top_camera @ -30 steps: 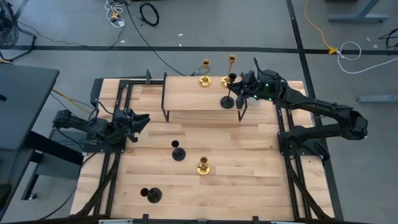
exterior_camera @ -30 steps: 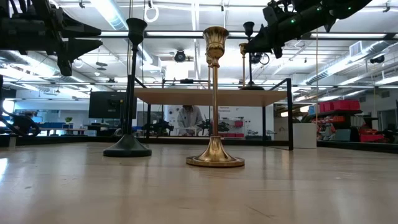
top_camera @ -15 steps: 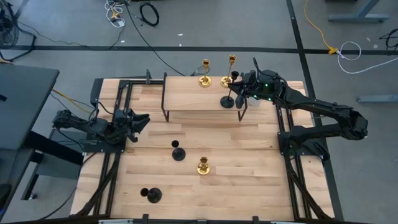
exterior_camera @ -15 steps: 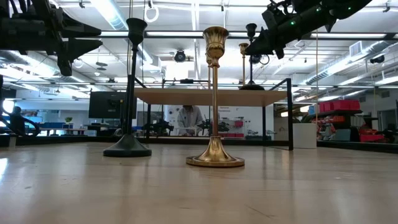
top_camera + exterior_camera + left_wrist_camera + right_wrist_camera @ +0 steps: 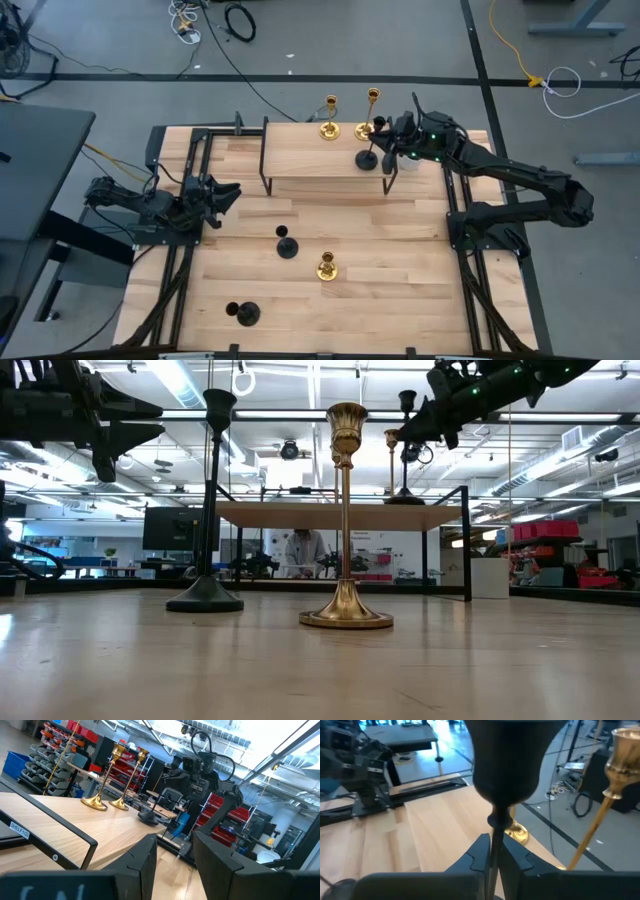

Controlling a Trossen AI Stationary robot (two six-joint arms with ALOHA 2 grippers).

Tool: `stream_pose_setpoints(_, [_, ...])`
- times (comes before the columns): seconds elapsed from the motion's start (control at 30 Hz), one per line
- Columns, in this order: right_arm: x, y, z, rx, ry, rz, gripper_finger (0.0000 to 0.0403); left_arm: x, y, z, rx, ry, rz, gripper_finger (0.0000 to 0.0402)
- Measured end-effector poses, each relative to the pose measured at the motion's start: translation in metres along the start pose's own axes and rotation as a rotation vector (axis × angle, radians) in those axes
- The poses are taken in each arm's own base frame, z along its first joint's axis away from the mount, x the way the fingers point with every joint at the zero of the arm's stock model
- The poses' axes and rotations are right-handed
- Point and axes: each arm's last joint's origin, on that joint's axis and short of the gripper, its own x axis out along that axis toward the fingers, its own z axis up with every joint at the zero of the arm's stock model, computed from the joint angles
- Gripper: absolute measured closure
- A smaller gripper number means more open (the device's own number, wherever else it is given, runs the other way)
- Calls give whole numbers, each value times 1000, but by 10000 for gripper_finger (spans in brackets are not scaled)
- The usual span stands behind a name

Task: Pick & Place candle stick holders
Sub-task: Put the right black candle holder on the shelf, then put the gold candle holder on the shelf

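Pale wood makes up the table (image 5: 400,300), which fills the middle of the high view, with a raised wooden shelf (image 5: 310,160) on dark legs near its upper edge. From the right of that view the right arm reaches in to the shelf's right end, and the right gripper (image 5: 492,855) has its fingers pinched on the thin stem of a black candle stick holder (image 5: 367,160), whose round base is held just above the shelf; the right wrist view shows the stem clamped between the two dark fingers with the cup looming above. At the left edge of the table, mid-height in the frame, the left gripper (image 5: 175,855) waits with its fingers parted and nothing between them. Two gold holders (image 5: 330,128) (image 5: 366,128) stand side by side along the shelf's upper edge, just beside the held one. Lower in the frame, on the table, a second black holder (image 5: 287,247) stands near a third gold holder (image 5: 326,267), and a third black holder (image 5: 247,314) stands well apart toward the lower left.
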Motion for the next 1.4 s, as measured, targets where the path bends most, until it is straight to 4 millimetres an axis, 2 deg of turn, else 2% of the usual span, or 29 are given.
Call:
stream_pose_setpoints(0.43, [0,1,-1,0,10,37,369,0,0,0,0,0,0,271])
stream_pose_setpoints(0.63, [0,1,-1,0,10,37,354,0,0,0,0,0,0,271])
stream_pose_setpoints(1.17, [-1,2,-1,-3,16,57,234,0,0,0,-1,0,0,271])
stream_pose_setpoints(1.4, [-11,3,-1,-44,30,56,204,0,0,0,-1,0,0,271])
